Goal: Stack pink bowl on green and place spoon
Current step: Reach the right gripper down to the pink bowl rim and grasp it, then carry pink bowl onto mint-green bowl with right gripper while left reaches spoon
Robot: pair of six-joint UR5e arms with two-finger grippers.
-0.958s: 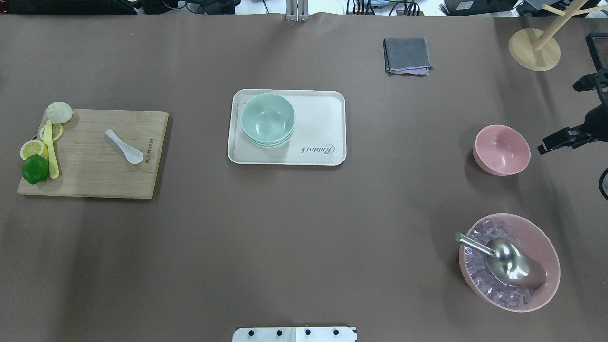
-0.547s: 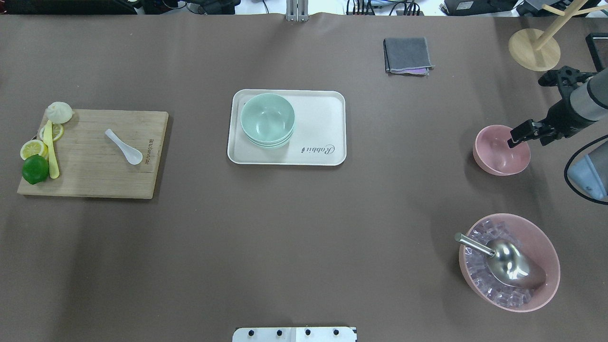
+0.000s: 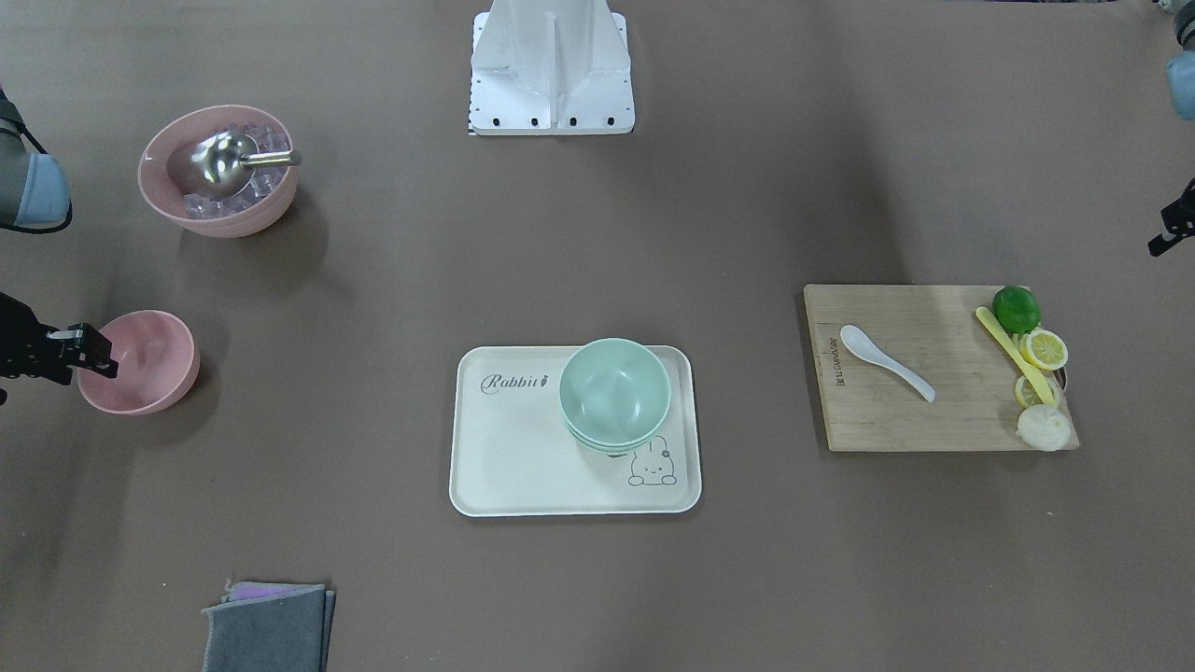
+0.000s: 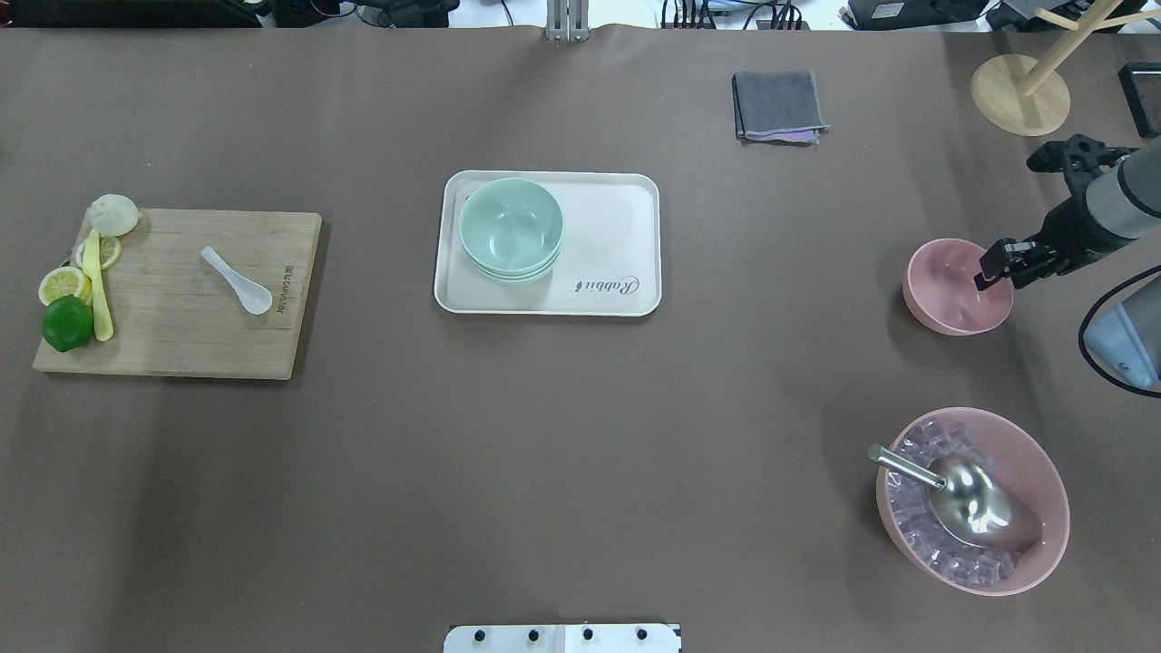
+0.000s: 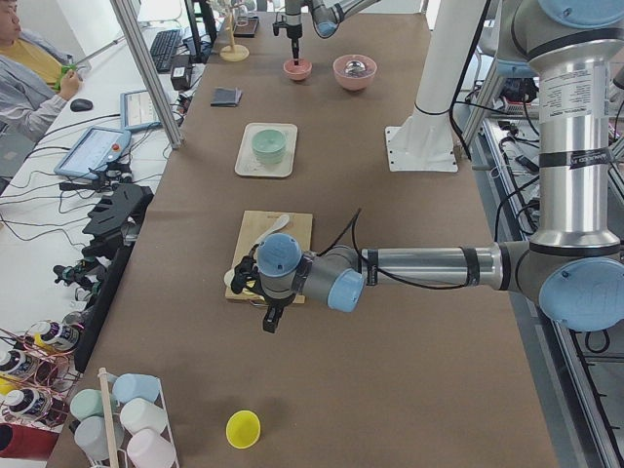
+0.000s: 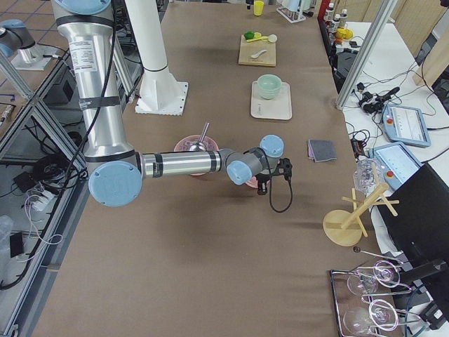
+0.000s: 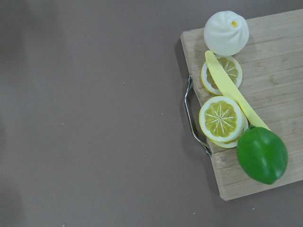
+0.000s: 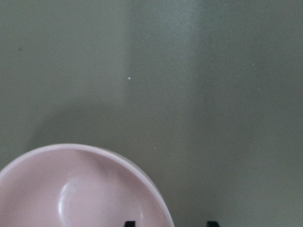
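Note:
The small pink bowl [image 4: 948, 295] stands upright on the table at the right. My right gripper [image 4: 998, 268] is open at its right rim; in the right wrist view one fingertip [image 8: 129, 223] is over the bowl's [image 8: 80, 194] inside and the other is outside the rim. The stack of mint-green bowls [image 4: 511, 227] sits on the left part of a cream tray [image 4: 617, 227]. The white spoon [image 4: 238, 280] lies on a wooden cutting board [image 4: 181, 336] at the left. My left gripper [image 3: 1172, 229] hovers off the board's outer end; I cannot tell whether it is open.
A larger ribbed pink bowl [image 4: 1043, 481] with ice cubes and a steel scoop stands at the near right. A lime [image 4: 67, 323], lemon slices, a bun and a yellow utensil lie on the board's left end. A folded grey cloth [image 4: 780, 106] and a wooden stand [image 4: 1019, 95] are at the back right.
My right gripper came in from the table's right edge to the pink bowl's right rim and has dropped lower there. The bowls and the spoon have not moved.

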